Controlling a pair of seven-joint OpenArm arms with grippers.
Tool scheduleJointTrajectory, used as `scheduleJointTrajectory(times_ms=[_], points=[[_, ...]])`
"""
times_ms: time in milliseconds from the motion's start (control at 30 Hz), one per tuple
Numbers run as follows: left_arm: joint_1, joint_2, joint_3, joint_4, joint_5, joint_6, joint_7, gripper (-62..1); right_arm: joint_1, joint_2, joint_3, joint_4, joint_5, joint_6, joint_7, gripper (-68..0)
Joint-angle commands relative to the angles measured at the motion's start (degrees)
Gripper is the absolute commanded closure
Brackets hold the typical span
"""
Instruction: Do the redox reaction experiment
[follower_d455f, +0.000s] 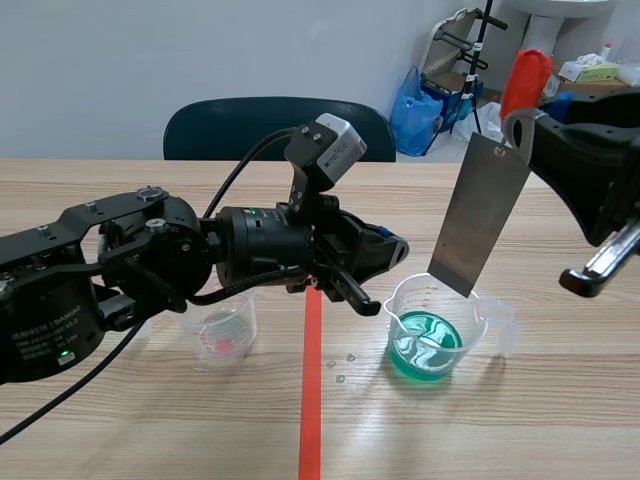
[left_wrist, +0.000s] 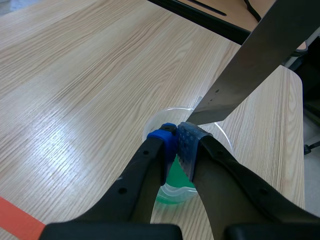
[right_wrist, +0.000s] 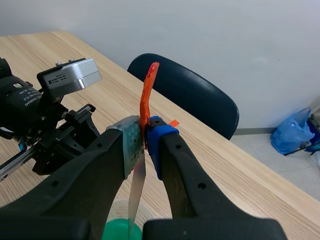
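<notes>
Closest to the camera, the left arm (follower_d455f: 100, 270) is lying across the table (follower_d455f: 560, 420). Its left gripper (follower_d455f: 385, 280) is hovering near the rim of the clear cup (follower_d455f: 500, 325), closed and empty. This cup, holding green liquid (follower_d455f: 430, 345), is standing at 5 o'clock from that gripper. The right gripper (right_wrist: 142, 145) is clamping a metal strip (follower_d455f: 480, 215) under its orange handle (follower_d455f: 525, 80), so the strip is hanging tilted with its lower corner inside the cup, ready for dipping. A second cup (follower_d455f: 220, 335) is standing at 8 o'clock.
</notes>
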Motion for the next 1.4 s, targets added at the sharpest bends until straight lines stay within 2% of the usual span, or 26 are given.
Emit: scheduleJointTrajectory(times_ms=[0,200,300,400,467,633,733,800,900,967,1167,1267,1367], points=[[-0.48,-0.07,-0.13,1.18,0.22,-0.09,-0.55,-2.5,0.68,0.28,0.11,0.9,0.63,-0.37,0.85,-2.0],[-0.48,-2.99,-0.26,1.2,0.17,-0.09,-0.83,-2.6,0.68,0.28,0.11,0.9,0.63,-0.37,0.85,-2.0],[-0.13,-7.45,-1.4,2.03,-0.02,-0.15,-0.83,-2.6,0.68,0.28,0.11,0.9,0.63,-0.37,0.85,-2.0],[1.81,-14.56,-4.2,5.57,-1.38,-0.2,-1.46,-2.6,0.68,0.28,0.11,0.9,0.63,-0.37,0.85,-2.0],[4.42,-20.28,-7.28,9.03,-2.73,-0.2,-2.91,-2.6,0.68,0.28,0.11,0.9,0.63,-0.37,0.83,-2.0],[16.94,-34.75,-19.12,16.39,-2.82,-0.17,-9.14,-2.6,0.68,0.28,0.11,0.9,0.63,-0.37,0.83,-2.0],[29.07,-41.2,-27.85,18.16,-2.78,-0.17,-15.32,-2.6,0.68,0.28,0.11,0.9,0.63,-0.37,0.83,-2.0],[38.58,-43.56,-33.79,18.14,-2.73,-0.15,-20.26,-2.6,0.68,0.28,0.11,0.9,0.63,-0.37,0.83,-2.0],[53.83,-43.63,-42.97,18.14,-1.36,-0.15,-27.19,-2.6,0.68,0.28,0.11,0.9,0.63,-0.37,0.81,-2.0],[63.34,-41.88,-48.48,18.14,1.31,-0.13,-32.79,-2.6,0.68,0.28,0.11,0.9,0.63,-0.37,0.76,-2.0],[85.05,-30.97,-62.88,18.12,14.32,-0.11,-46.84,-2.7,0.68,0.28,0.11,0.9,0.63,-0.37,0.61,-2.0],[92.65,-26.56,-66.97,18.12,20.44,-0.09,-54.1,-2.7,0.68,0.28,0.11,0.9,0.63,-0.37,0.63,-2.0],[98.92,-23.61,-69.72,18.12,24.96,-0.09,-59.69,-2.8,0.68,0.28,0.11,0.9,0.63,-0.37,0.63,-2.0]])
